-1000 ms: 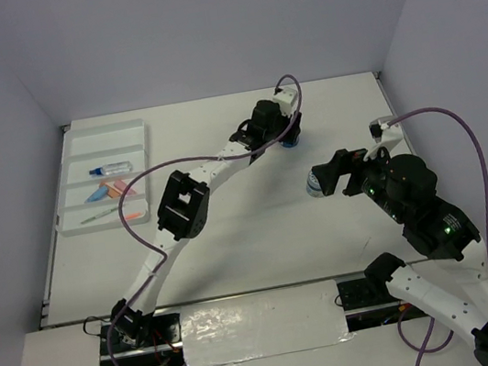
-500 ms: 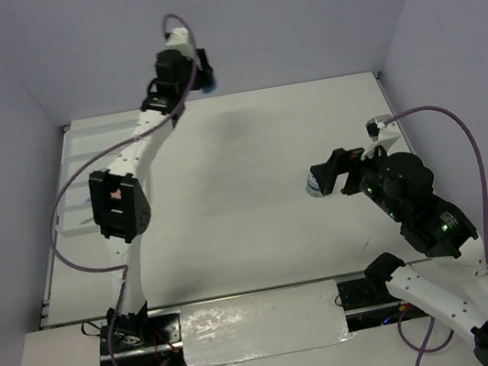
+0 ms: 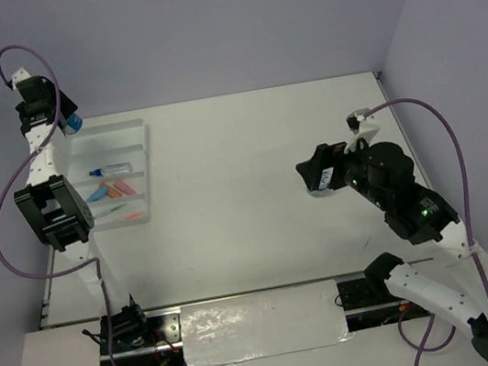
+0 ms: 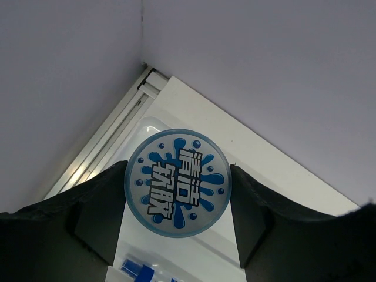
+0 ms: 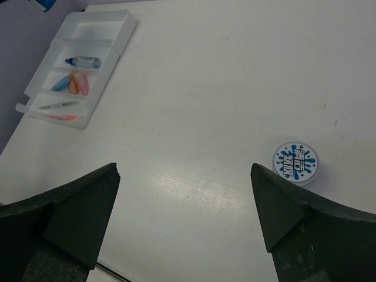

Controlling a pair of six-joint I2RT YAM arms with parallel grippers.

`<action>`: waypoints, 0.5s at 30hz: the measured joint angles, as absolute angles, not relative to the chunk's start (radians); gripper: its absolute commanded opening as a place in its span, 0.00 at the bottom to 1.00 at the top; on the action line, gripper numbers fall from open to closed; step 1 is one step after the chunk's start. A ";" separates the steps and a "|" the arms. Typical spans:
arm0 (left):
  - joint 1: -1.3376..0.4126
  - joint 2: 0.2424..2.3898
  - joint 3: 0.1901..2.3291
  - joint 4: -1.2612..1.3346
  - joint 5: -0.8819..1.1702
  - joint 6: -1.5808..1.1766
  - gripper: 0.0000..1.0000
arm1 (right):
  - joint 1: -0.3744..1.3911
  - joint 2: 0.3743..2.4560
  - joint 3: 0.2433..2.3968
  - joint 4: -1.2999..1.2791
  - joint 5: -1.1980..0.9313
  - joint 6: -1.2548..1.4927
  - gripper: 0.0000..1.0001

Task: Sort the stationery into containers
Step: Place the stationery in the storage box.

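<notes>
My left gripper (image 3: pixel 67 118) is shut on a round blue-and-white tub of cleaning gel and holds it in the air over the far end of the white four-compartment tray (image 3: pixel 135 154). The tray holds a clear bottle with a blue cap (image 3: pixel 110 170), light blue (image 3: pixel 95 194), pink and orange pieces (image 3: pixel 118 188), a thin green pen (image 3: pixel 113 208) and an orange piece (image 3: pixel 133 216). My right gripper (image 3: pixel 314 175) is open and empty above the table. A second tub of cleaning gel stands on the table just right of its right finger (image 5: pixel 282 211).
The walls stand close behind and left of the tray (image 4: pixel 147 126). Bare white table (image 5: pixel 200 100) stretches between the tray (image 5: pixel 117 44) and the second tub. The table's raised edge (image 4: pixel 111 135) runs beside the tray.
My left arm has swung from the far middle of the table to the far left, carrying the tub up over the tray. My right gripper has turned and shifted slightly.
</notes>
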State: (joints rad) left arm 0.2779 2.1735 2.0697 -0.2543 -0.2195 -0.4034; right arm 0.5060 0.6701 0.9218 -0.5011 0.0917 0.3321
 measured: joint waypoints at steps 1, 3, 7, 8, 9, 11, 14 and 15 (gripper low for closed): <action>0.289 2.176 2.065 -0.254 -0.207 -0.410 0.00 | 0.506 0.680 0.921 -0.493 0.085 0.332 1.00; 0.307 2.177 2.053 -0.253 -0.176 -0.426 0.00 | 0.506 0.699 0.921 -0.479 0.069 0.332 1.00; 0.321 2.196 2.050 -0.238 -0.141 -0.450 0.00 | 0.506 0.734 0.921 -0.458 0.044 0.332 1.00; 0.321 2.206 2.050 -0.231 -0.136 -0.452 0.00 | 0.506 0.743 0.921 -0.456 0.039 0.332 1.00; 0.321 2.214 2.050 -0.226 -0.132 -0.455 0.00 | 0.506 0.752 0.921 -0.456 0.036 0.332 1.00; 0.321 2.235 2.042 -0.218 -0.128 -0.461 0.00 | 0.506 0.762 0.921 -0.456 0.032 0.332 1.00; 0.320 2.258 2.022 -0.218 -0.127 -0.472 0.00 | 0.506 0.768 0.921 -0.455 0.025 0.332 1.00; 0.319 2.267 2.018 -0.219 -0.127 -0.472 0.00 | 0.506 0.769 0.921 -0.454 0.023 0.332 1.00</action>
